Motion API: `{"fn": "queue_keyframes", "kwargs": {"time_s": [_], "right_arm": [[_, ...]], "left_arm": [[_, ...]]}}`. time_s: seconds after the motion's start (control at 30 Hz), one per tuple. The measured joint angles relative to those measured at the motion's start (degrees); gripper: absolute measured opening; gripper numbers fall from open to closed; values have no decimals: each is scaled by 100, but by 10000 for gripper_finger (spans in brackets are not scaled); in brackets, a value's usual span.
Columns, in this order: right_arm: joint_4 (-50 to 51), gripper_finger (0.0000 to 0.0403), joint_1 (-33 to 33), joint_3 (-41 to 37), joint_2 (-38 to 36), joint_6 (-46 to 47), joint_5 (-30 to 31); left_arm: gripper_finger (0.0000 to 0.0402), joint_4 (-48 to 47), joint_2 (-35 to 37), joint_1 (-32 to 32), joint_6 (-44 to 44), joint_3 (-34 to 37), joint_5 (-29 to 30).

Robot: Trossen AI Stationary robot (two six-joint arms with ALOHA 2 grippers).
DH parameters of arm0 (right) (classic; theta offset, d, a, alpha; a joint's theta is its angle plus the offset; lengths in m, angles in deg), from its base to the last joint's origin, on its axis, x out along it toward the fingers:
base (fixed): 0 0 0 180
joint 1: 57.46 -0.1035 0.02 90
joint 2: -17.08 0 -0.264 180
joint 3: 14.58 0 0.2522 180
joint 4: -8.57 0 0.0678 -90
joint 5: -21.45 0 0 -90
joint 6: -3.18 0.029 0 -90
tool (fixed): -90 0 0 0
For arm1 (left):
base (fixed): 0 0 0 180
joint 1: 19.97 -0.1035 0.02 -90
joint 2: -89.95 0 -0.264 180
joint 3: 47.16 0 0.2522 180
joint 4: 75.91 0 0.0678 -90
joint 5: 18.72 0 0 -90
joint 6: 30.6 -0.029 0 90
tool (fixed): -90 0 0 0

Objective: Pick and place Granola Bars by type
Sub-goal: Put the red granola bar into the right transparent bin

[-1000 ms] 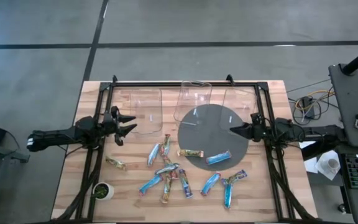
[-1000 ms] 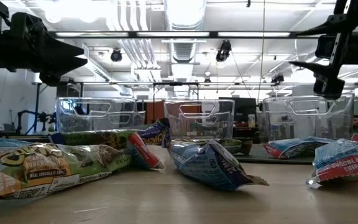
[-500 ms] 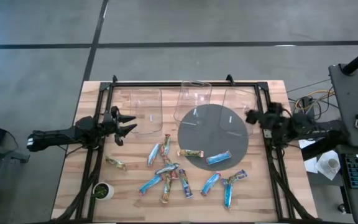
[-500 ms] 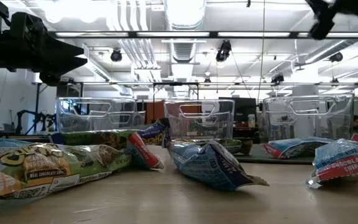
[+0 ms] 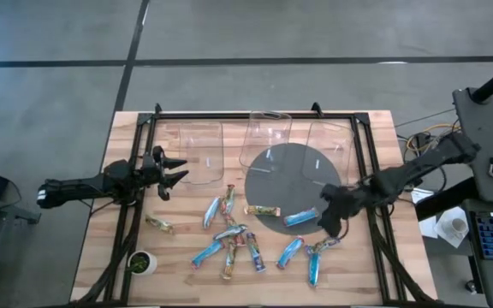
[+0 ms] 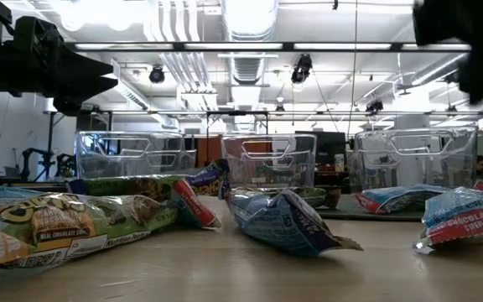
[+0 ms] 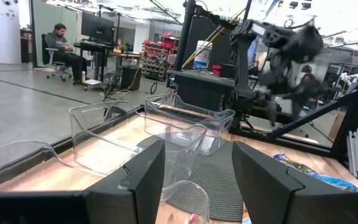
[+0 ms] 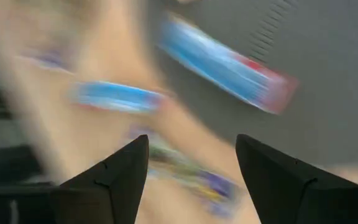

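Note:
Several granola bars lie flat on the wooden table in a loose heap (image 5: pixel 229 239). One blue bar (image 5: pixel 300 217) lies on the round grey mat (image 5: pixel 294 184), and a multicoloured one (image 5: pixel 324 244) lies just off its near edge. My right gripper (image 5: pixel 328 219) is open and empty above these two; its wrist view (image 8: pixel 191 140) shows the blue bar (image 8: pixel 229 62) blurred. My left gripper (image 5: pixel 175 174) is open and empty at the table's left, facing the bins in its wrist view (image 7: pixel 197 149).
Three clear plastic bins (image 5: pixel 199 150) (image 5: pixel 268 137) (image 5: pixel 329 141) stand along the far edge. A small green-and-white potted plant (image 5: pixel 141 262) stands at the near left. A tan-green bar (image 5: pixel 158 224) lies apart at the left. A black frame (image 5: pixel 255 113) rims the table.
My right gripper has drawn back toward the table's right edge and gone up. It has then swung toward the near edge and left, to above the bars at the mat's near right. It stays open. No bar has moved.

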Motion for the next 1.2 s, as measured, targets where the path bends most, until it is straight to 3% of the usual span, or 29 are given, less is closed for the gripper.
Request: {"fn": "queue_keyframes", "kwargs": {"time_s": [0.17, 0.4, 0.5, 0.6, 0.67, 0.73, 0.83, 0.93, 1.2], "right_arm": [[1083, 233, 125, -27, 685, 575, 616], [1558, 233, 944, -283, 604, 2128, 2059], [1924, 233, 1311, -328, 536, 2297, 1996], [2069, 233, 1249, -302, 400, 2108, 1813], [1930, 233, 1080, -274, 303, 1633, 1820], [1208, 233, 846, -259, 181, 363, 1645], [-289, 233, 557, -290, 131, -1689, 758], [-1199, 233, 367, -316, 362, -3296, 584], [-1403, 234, 347, -287, 1531, -3431, 483]], "left_arm": [[171, 0, -8, 0, 0, -1, 1], [171, -2, -10, 0, 0, 0, 0], [171, -1, -9, 1, 0, 1, 2], [171, -2, -11, 1, 0, -1, 2], [171, -4, -9, 0, 0, 1, 2], [171, -2, -11, -1, 0, 1, 2], [171, -2, -11, -1, 0, 1, 2], [171, -2, -11, -1, 0, 0, 1], [171, -2, -11, 0, 0, 0, 2]]}}
